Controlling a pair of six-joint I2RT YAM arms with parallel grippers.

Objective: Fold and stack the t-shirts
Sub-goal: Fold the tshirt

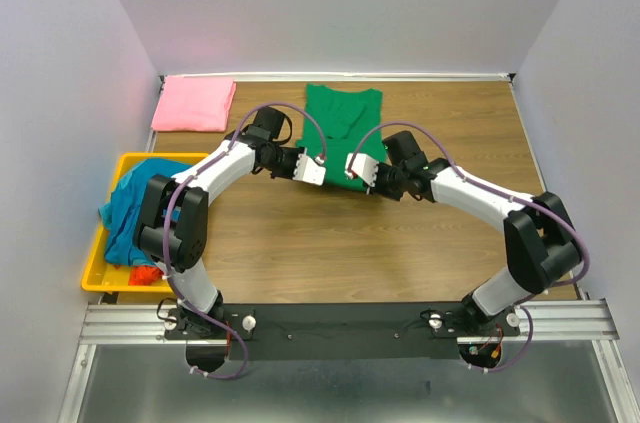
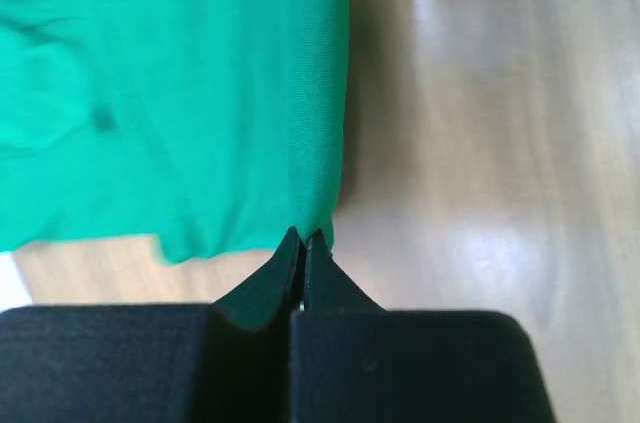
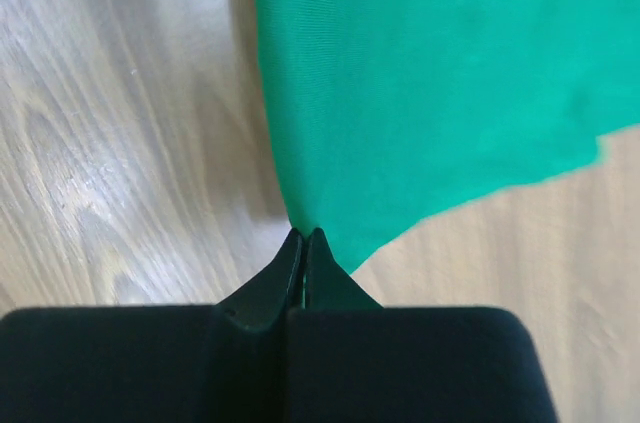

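A bright green t-shirt (image 1: 343,118) lies flat on the wooden table at the middle back. My left gripper (image 1: 325,177) is shut on its near left corner; the left wrist view shows the closed tips (image 2: 304,235) pinching the hem of the green cloth (image 2: 170,93). My right gripper (image 1: 349,175) is shut on the near right corner, its tips (image 3: 304,235) closed on the green fabric (image 3: 440,73). A folded pink t-shirt (image 1: 195,103) rests at the back left. A teal-blue t-shirt (image 1: 135,203) is crumpled in the bin, with a bit of an orange-red one (image 1: 146,274) under it.
A yellow plastic bin (image 1: 95,268) stands at the table's left edge. White walls close in the back and both sides. The arms' mounting rail (image 1: 340,321) runs along the near edge. Bare wood lies between the arms and the rail.
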